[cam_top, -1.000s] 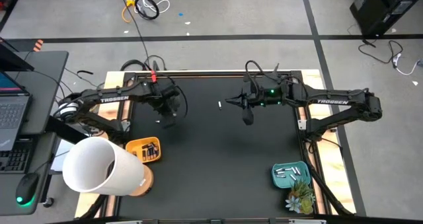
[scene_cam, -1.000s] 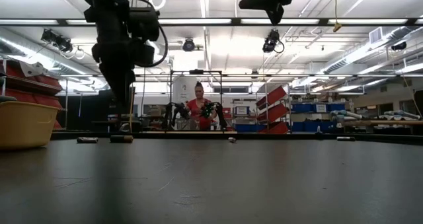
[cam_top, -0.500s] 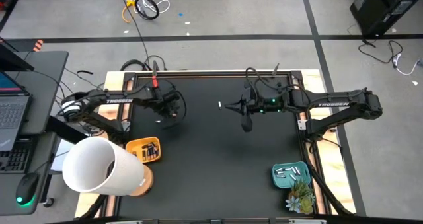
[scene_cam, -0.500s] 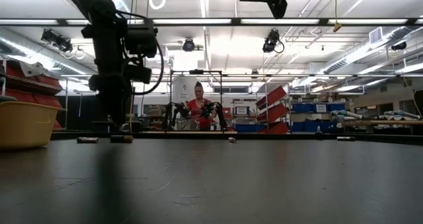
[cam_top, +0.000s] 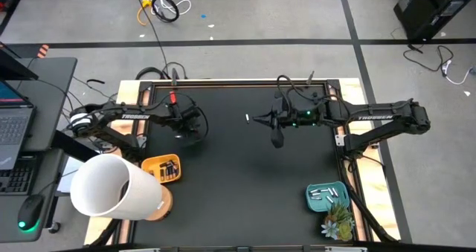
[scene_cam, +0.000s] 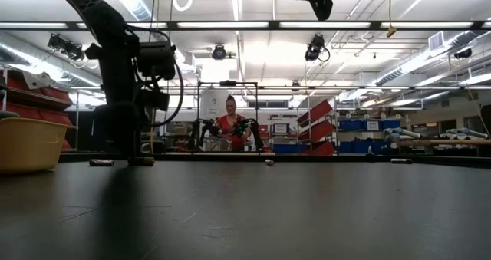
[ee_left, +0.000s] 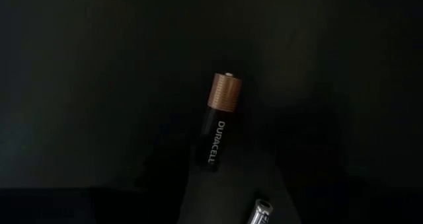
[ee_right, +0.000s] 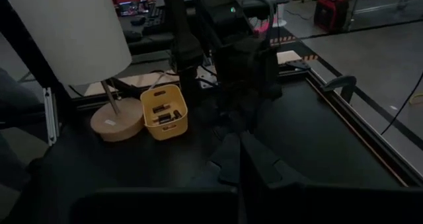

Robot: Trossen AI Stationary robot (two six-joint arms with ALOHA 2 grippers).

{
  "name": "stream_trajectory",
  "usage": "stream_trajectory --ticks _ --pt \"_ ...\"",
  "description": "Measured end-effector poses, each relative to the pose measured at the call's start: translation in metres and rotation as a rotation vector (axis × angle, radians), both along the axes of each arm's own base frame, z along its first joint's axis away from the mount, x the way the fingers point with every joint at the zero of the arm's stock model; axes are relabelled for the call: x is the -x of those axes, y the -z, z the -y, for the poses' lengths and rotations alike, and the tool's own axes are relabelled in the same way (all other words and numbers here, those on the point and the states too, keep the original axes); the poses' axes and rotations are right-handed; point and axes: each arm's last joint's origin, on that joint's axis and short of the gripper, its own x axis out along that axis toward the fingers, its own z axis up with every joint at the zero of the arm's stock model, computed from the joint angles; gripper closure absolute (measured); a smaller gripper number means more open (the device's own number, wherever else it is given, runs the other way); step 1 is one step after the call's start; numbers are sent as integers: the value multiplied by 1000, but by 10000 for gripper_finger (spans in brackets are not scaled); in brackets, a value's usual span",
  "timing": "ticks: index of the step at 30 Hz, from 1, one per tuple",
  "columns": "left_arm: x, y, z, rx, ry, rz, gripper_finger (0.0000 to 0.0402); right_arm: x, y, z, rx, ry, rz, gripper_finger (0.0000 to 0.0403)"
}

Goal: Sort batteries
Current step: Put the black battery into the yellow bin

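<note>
— Two arms reach over the black table (cam_top: 245, 178). What are they doing?
— The left gripper (cam_top: 181, 135) hangs low with its jaws partly open, holding nothing. The right gripper (cam_top: 256, 119) waits high near the middle, jaws shut.
— Where are the batteries?
— A dark battery (ee_left: 217, 122) lies under the left gripper. More sit in the yellow bin (cam_top: 151, 165) and the teal tray (cam_top: 310, 202).
</note>
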Motion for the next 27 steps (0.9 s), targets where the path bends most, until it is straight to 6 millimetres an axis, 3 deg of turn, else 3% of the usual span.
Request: stream_trajectory --ticks 12,16,24,27 --pt "4 10 3 52 -84 27 183 -1 -1 0 1 0 16 403" --pt "4 10 3 60 -83 27 225 -1 -2 0 0 0 17 403" --pt "4 10 4 60 -75 22 345 -1 -2 0 3 13 19 403" --pt "5 11 3 55 -104 13 347 -1 -2 0 3 15 23 403"
